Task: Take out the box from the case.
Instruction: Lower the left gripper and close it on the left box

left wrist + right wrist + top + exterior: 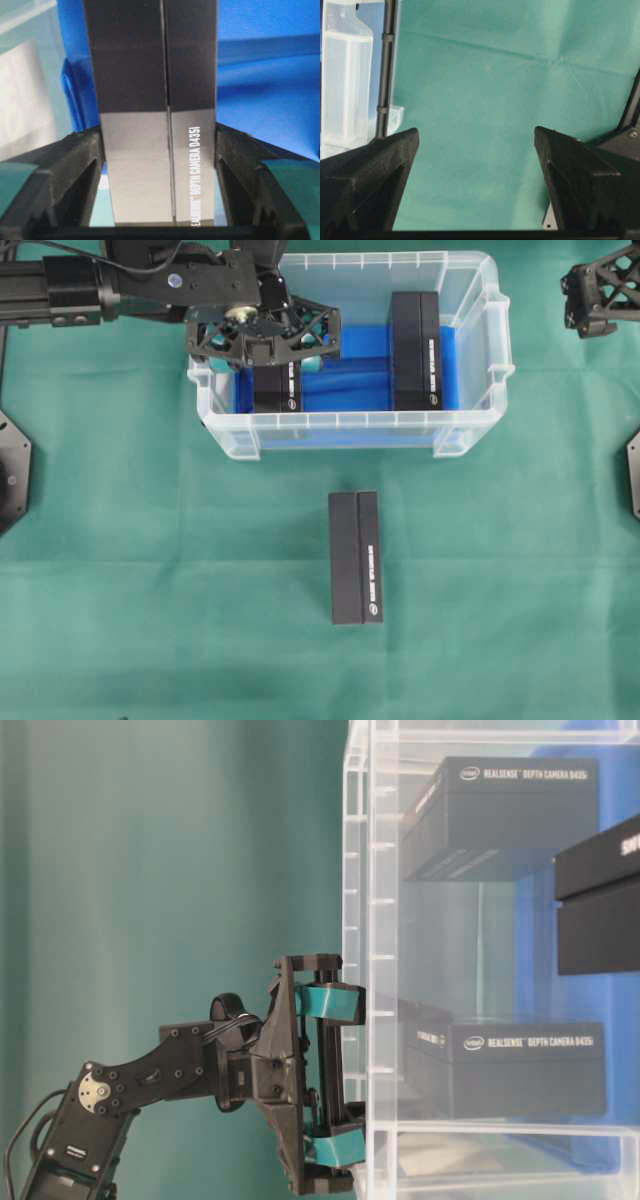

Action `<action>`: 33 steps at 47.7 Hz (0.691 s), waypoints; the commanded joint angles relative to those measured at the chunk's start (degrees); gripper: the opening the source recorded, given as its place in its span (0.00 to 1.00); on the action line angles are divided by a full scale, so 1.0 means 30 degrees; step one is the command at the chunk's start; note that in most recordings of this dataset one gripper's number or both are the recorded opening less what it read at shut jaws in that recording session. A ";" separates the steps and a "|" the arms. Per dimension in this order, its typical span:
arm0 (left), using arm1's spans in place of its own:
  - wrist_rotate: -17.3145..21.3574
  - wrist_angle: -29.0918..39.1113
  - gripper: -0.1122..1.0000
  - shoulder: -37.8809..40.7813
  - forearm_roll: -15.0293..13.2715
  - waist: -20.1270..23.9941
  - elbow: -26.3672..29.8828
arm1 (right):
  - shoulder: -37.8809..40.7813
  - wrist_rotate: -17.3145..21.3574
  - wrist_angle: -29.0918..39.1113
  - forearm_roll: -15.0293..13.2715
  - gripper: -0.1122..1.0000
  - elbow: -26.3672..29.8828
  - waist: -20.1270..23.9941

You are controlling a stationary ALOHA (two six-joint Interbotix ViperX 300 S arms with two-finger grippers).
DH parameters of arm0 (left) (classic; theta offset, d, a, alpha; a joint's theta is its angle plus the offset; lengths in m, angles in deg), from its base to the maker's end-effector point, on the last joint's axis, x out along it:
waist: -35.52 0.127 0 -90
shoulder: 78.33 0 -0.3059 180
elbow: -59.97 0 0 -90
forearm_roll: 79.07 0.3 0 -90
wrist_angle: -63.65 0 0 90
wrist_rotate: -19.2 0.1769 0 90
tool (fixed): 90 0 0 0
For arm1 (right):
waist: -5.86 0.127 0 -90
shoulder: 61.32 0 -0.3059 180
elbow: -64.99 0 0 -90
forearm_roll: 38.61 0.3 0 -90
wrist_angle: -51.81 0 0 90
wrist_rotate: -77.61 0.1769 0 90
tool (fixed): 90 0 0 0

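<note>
The case [350, 421] is a clear plastic bin with a blue bottom, at the back middle of the table. Two black boxes lie in it, one on the left [278, 390] and one on the right [415, 350]. My left gripper [266, 362] reaches down into the case over the left box. In the left wrist view its fingers [85, 155] press on both long sides of that box [150, 75]. My right gripper [592, 292] hangs open at the far right, outside the case, with only green cloth between its fingers [370, 165].
A third black box [355, 557] lies on the green cloth in front of the case. In the table-level view my left gripper [325, 1080] is at the case's clear wall [370, 870], level with a box [525, 1065].
</note>
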 commanded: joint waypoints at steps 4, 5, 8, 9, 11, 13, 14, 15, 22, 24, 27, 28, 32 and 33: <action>-0.0088 -0.0059 0.64 -0.0293 -0.0088 -0.0205 0.0469 | -0.0264 0.0000 -0.0088 0.0029 0.92 0.0176 0.0029; -0.0088 -0.0059 0.64 -0.0293 -0.0088 -0.0176 0.0469 | -0.0264 0.0000 -0.0088 0.0029 0.92 0.0176 0.0059; -0.0088 0.0000 0.64 -0.0293 -0.0088 -0.0205 0.0527 | -0.0293 0.0000 -0.0088 0.0029 0.92 0.0176 0.0059; -0.0059 0.0029 0.64 -0.0293 -0.0088 -0.0176 0.0557 | -0.0293 0.0000 -0.0088 0.0029 0.92 0.0176 0.0059; -0.0088 0.0059 0.64 -0.0293 -0.0059 -0.0176 0.0557 | -0.0293 0.0000 -0.0088 0.0029 0.92 0.0176 0.0029; -0.0088 0.0059 0.64 -0.0322 -0.0088 -0.0205 0.0557 | -0.0322 0.0000 -0.0088 0.0029 0.92 0.0176 0.0059; -0.0088 0.0059 0.64 -0.0322 -0.0059 -0.0205 0.0557 | -0.0293 0.0000 -0.0088 0.0029 0.92 0.0176 0.0059; -0.0088 0.0059 0.64 -0.0322 -0.0088 -0.0176 0.0557 | -0.0293 0.0000 -0.0088 0.0029 0.92 0.0176 0.0029; -0.0088 0.0146 0.64 -0.0439 -0.0088 -0.0205 0.0645 | -0.0293 0.0000 -0.0088 0.0029 0.92 0.0176 0.0059; -0.0088 0.0322 0.64 -0.0498 -0.0088 -0.0205 0.0703 | -0.0293 0.0000 -0.0088 0.0029 0.92 0.0176 0.0059; -0.0088 0.0674 0.64 -0.0645 -0.0088 -0.0205 0.0937 | -0.0293 0.0000 -0.0088 0.0029 0.92 0.0176 0.0059; -0.0059 0.0820 0.64 -0.0703 -0.0059 -0.0205 0.0996 | -0.0293 0.0000 -0.0117 0.0029 0.92 0.0176 0.0059; 0.0029 0.1553 0.64 -0.0732 -0.0059 -0.0205 0.1436 | -0.0293 0.0029 -0.0146 0.0029 0.92 0.0176 0.0059; 0.0029 0.1699 0.64 -0.0732 -0.0088 -0.0234 0.1553 | -0.0322 0.0029 -0.0176 0.0029 0.92 0.0176 0.0059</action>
